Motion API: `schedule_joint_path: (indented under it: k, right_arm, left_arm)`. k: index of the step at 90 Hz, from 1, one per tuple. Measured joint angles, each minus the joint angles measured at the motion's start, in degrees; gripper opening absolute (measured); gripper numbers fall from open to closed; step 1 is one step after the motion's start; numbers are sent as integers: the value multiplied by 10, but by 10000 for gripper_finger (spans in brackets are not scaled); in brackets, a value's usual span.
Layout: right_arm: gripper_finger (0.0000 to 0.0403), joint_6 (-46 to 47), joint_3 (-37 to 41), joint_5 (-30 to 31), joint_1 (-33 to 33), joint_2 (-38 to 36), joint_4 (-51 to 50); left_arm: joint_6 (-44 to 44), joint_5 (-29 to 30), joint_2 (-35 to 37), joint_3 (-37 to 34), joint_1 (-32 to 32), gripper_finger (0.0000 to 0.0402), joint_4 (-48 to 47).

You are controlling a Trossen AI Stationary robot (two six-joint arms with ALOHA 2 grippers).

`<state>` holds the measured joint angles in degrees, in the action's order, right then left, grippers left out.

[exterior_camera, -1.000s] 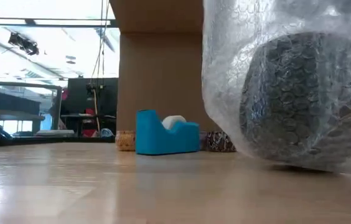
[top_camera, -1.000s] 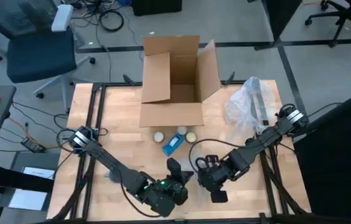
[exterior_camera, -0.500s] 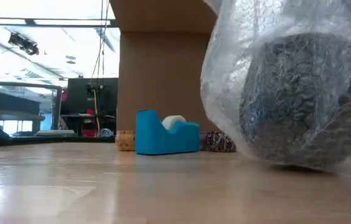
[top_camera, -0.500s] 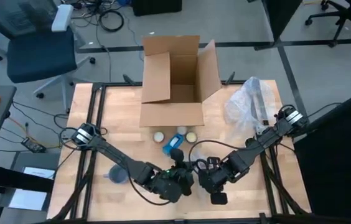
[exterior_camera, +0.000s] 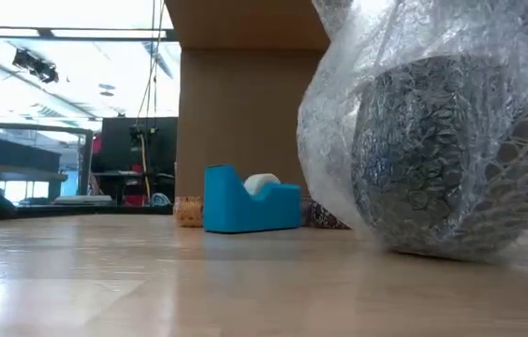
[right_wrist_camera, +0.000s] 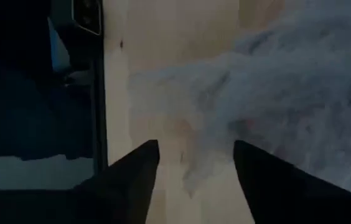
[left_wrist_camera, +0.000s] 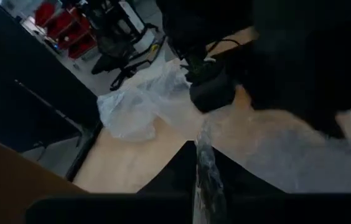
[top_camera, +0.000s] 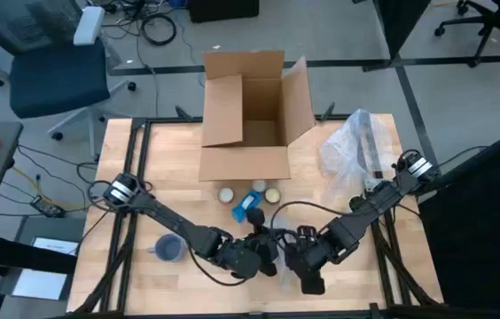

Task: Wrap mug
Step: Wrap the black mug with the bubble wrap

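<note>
Dark patterned mug (exterior_camera: 447, 154) sits on the wooden table (top_camera: 144, 177) near the front edge, centre-right, already swathed in clear bubble wrap (exterior_camera: 358, 84); low view shows wrap over the top and sides, loose folds trailing on the right. Both arms meet over it in the high view. Left gripper (top_camera: 263, 257) is just left of the bundle; its wrist view shows a twisted strand of wrap running up between its fingers, so it looks pinched closed on the wrap. Right gripper (right_wrist_camera: 194, 163) is just right of the bundle, fingers spread apart with nothing between them, wrap lying just ahead on the table. Step looks like mid-wrap: folding or tightening the sheet round the mug, not yet sealed. Next move likely calls for the right gripper to take a loose edge and pull it across while the left holds tension, then tape. Blue tape dispenser (top_camera: 246, 206) sits farther back, in front of the open cardboard box (top_camera: 246, 124); a spare crumpled clear plastic sheet (top_camera: 352, 146) lies far right.
</note>
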<state>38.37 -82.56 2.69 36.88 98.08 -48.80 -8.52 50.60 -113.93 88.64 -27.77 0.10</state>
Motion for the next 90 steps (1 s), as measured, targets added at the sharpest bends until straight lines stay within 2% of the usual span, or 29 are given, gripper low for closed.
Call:
schedule_joint_path:
  k: [15, 27, 34, 49, 65, 90]
  right_arm:
    - [205, 5, -43, 36, 22, -1, -43]
    - [198, -10, -78, 105, 36, -2, -64]
    - [191, -23, -83, 148, 39, -3, -63]
    - [168, -50, -71, 182, 15, 1, -59]
    - [124, -56, -28, 195, -17, 2, -50]
    - [24, -58, 21, 189, -28, -1, -12]
  left_arm:
    - [17, -14, 0, -5, 10, 0, 7]
    - [19, -27, -5, -9, 19, 0, 11]
    - [35, -48, -9, -9, 24, 0, 22]
    - [54, -67, -29, -9, 33, 0, 21]
    - [73, -67, -36, -9, 34, 0, 11]
    - [57, -31, -22, -11, 34, 19, -18]
